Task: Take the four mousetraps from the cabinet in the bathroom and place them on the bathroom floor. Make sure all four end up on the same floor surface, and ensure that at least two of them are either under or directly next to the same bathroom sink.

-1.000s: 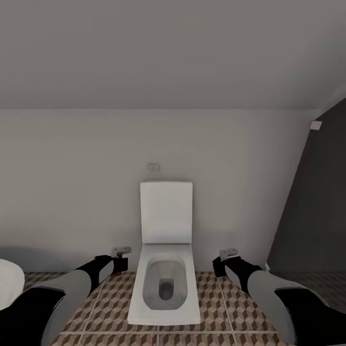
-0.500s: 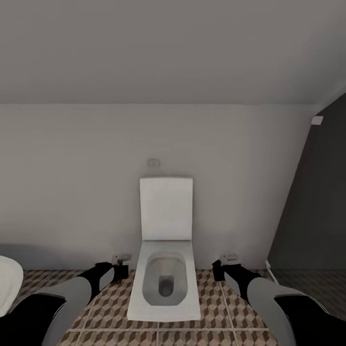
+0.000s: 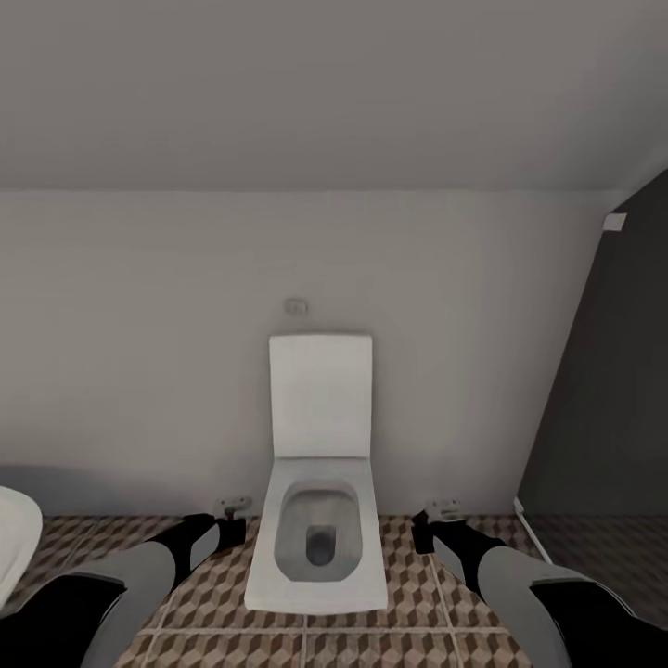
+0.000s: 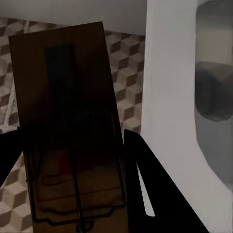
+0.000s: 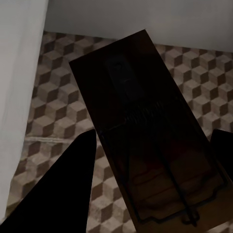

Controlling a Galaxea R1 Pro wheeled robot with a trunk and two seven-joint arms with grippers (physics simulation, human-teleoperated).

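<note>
Left gripper (image 3: 232, 508) is clamped on a mousetrap (image 4: 68, 141); right gripper (image 3: 443, 509) grasps a second mousetrap (image 5: 145, 131). Both traps are held above the tiled floor (image 3: 213, 603), either side of the white toilet (image 3: 317, 547).

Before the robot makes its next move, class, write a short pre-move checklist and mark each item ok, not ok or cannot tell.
1. Left claw holds a mousetrap: ok.
2. Right claw holds a second mousetrap: ok.
3. Cube-patterned bathroom floor lies below both arms: ok.
4. Bathroom sink ahead: not ok; the robot faces the toilet.
5. White rim at the head view's left edge is the sink: cannot tell.
6. Arms clear of the toilet, one on each side: ok.
</note>
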